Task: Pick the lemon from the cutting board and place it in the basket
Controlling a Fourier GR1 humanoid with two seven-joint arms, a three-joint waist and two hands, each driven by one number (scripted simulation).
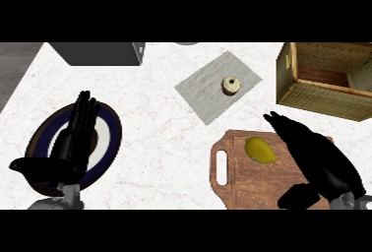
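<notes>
Lying on the cutting board [243,189], the oval yellow lemon [260,150] sits beside the straight-fingered right hand [320,157].

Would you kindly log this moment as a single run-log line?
phase: pre-grasp | lemon: on cutting board | right hand: open, beside lemon, no grip | left hand: open over plate | basket: without lemon

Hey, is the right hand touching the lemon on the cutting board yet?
Cannot tell. In the head view the open right hand lies just beside the lemon over the cutting board; any gap is too thin to judge.
</notes>
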